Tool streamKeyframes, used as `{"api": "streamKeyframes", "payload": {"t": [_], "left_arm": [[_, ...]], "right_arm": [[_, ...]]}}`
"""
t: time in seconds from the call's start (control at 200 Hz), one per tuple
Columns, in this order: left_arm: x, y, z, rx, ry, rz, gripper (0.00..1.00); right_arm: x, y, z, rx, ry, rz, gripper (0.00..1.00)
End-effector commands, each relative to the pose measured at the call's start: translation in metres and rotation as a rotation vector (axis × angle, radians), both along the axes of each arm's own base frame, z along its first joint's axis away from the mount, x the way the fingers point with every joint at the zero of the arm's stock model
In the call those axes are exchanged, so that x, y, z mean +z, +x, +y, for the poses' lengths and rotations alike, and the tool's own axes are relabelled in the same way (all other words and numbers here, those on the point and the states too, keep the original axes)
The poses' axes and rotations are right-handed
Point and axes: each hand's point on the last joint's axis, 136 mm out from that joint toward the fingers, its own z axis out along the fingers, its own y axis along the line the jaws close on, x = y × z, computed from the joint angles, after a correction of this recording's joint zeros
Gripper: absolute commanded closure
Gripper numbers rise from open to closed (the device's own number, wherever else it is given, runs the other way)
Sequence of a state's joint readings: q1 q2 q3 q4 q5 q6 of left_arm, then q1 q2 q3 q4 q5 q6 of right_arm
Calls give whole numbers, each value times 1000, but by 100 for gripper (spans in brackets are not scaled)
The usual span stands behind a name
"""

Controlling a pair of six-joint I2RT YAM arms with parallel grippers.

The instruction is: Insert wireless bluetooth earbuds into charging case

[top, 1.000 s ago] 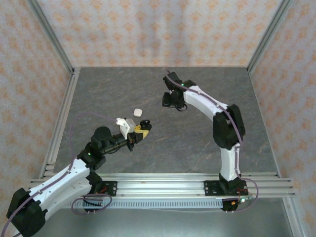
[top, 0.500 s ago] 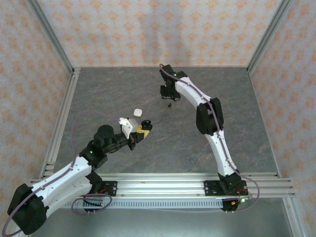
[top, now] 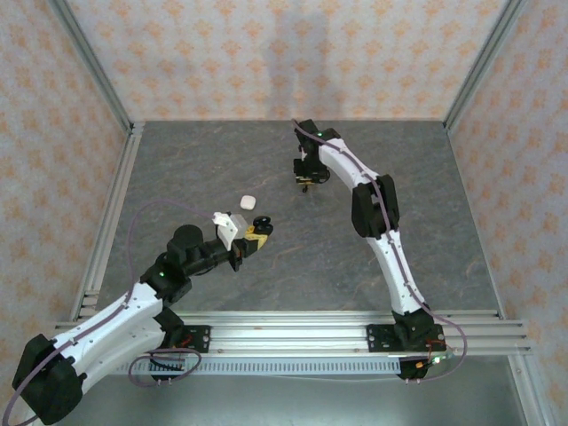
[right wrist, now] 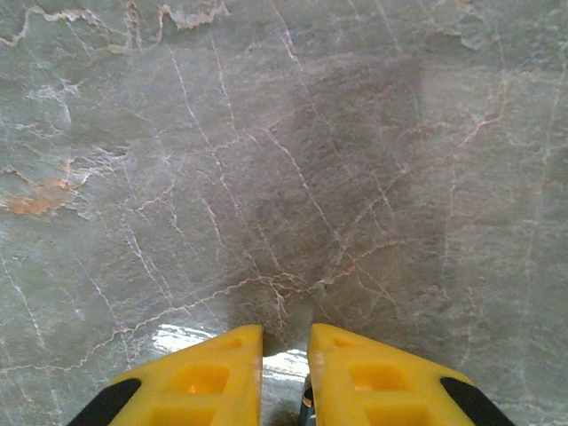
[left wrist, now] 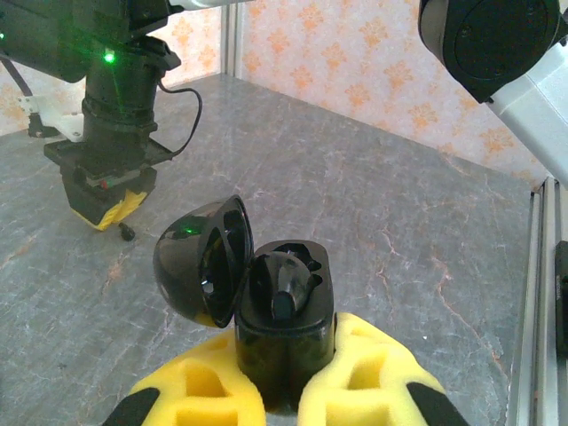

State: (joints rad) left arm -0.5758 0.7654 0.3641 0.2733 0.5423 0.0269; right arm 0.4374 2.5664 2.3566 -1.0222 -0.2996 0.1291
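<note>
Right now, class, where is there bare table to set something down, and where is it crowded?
Free: right of the right arm, and the far left corner. Crowded: around the white case and the left gripper holding the black case.

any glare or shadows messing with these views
Right wrist view: a broad dark shadow on the marble table, bright glare just ahead of the yellow fingertips. Left wrist view: a green glint on the open lid of the black case. Top external view: faint shadow on the back wall.
</note>
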Motion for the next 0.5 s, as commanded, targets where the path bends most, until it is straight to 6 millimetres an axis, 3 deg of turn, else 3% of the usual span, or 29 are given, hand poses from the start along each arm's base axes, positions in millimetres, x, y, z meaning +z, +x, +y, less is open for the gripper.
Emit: {"api": "streamKeyframes", "payload": {"t": [0.0,0.305,0.495], "left_arm": [[16,-2,-3,-17,-30,-28,100],[21,-7,-5,-28,-42,-14,100],[23,-11,-5,-31,-45,-15,100]], "right_arm": [[-3,-40,-23,34,-80,132,79],[3,-103,-45,-27,-75,236,77],[12,-141,-39,-67,31,269,76]]}}
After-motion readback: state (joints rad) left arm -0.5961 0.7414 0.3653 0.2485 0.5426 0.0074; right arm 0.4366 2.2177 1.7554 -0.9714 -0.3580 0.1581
